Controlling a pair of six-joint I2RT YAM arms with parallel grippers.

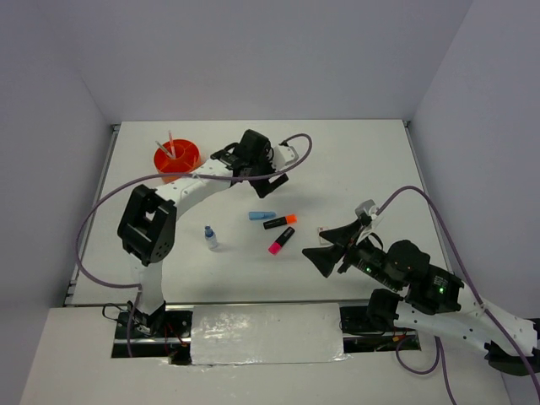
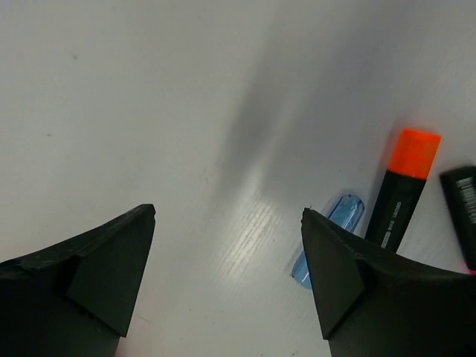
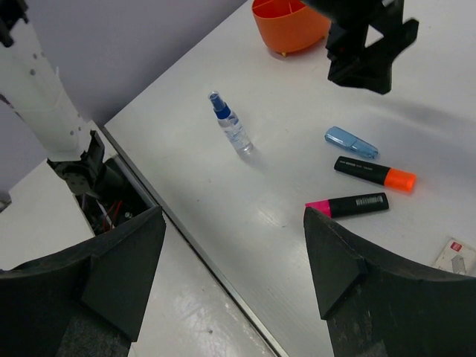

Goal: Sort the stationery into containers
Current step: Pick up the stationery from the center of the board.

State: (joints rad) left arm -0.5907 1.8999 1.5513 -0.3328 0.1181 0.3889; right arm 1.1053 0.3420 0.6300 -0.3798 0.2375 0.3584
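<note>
The round orange organiser (image 1: 177,157) stands at the back left with thin pens upright in it; the right wrist view shows it too (image 3: 290,26). Mid-table lie a light-blue piece (image 1: 261,215), an orange-capped black highlighter (image 1: 280,221) and a pink-capped one (image 1: 281,241). A blue-capped clear bottle (image 1: 210,237) stands to their left. My left gripper (image 1: 268,186) hangs open and empty just behind the blue piece (image 2: 327,238), beside the orange-capped highlighter (image 2: 405,186). My right gripper (image 1: 316,245) is open and empty, right of the pink-capped highlighter (image 3: 348,205).
A small pale packet (image 1: 321,232) lies close to my right gripper's fingers, also seen at the right edge of the right wrist view (image 3: 457,256). The table's near edge rail (image 3: 193,223) runs below my right gripper. Walls enclose the table on three sides.
</note>
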